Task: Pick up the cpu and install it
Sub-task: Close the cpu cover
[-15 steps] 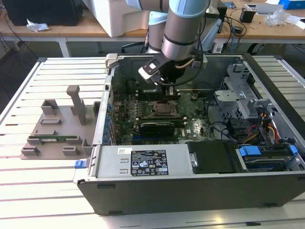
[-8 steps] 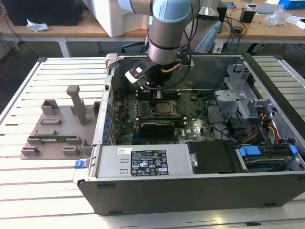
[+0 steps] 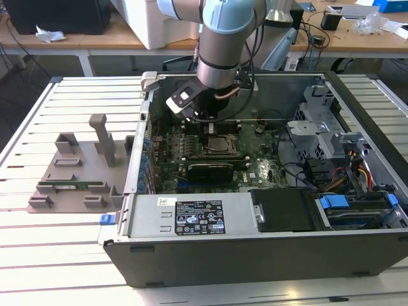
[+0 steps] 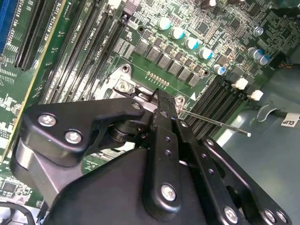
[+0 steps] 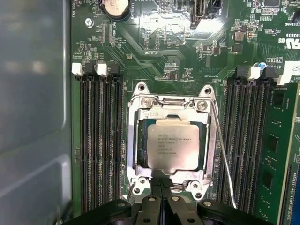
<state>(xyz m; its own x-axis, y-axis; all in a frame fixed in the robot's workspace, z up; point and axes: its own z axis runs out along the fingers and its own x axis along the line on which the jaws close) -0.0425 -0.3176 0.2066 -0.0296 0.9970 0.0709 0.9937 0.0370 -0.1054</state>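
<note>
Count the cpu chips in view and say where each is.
1. The cpu lies flat inside the socket frame on the motherboard, with the shut gripper close by the frame's edge. The arm could hide others.

Prob. lab: open PC [image 3: 255, 258], benches [image 3: 95, 39].

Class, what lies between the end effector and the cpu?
In the first wrist view, the metal socket frame's edge separates the end effector from the cpu.

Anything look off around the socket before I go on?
The cpu sits square in the socket frame, but the thin lever angles away from the frame, seemingly unlatched. Nothing else stands out.
</note>
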